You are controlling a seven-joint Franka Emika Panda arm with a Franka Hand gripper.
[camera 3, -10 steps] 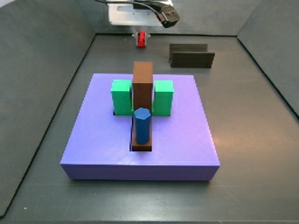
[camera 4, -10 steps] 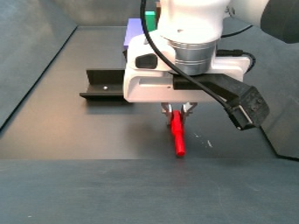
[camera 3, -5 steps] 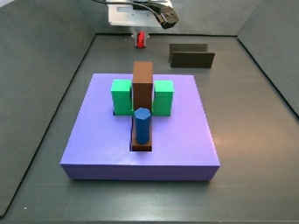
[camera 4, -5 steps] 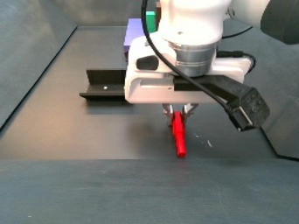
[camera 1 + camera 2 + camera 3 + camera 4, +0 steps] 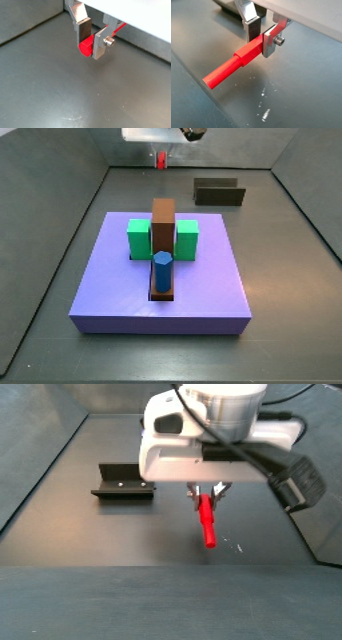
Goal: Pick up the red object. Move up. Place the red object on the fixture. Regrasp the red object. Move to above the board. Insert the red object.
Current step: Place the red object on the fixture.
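One large lavender-purple square board (image 5: 160, 268) sits well apart from the small dark L-shaped fixture (image 5: 120, 483). Beside that, the silver two-finger gripper (image 5: 207, 493) hangs above the floor, clamped on the slender bright-red peg (image 5: 207, 520), long axis horizontal, free end pointing sideways.

My arm's two-finger parallel-jaw gripper (image 5: 91, 44) points straight down, its white wrist housing (image 5: 185, 452) above it in a side view. Both flat silver finger plates with dark pads (image 5: 252, 26) show in both wrist views, drawn in close on the small thin bright-red peg (image 5: 235, 63), which sits clamped between the pads at one end and juts out from them. In a side view the gripper (image 5: 207, 490) hangs clear of the floor, fingers vertical, peg held level between them.
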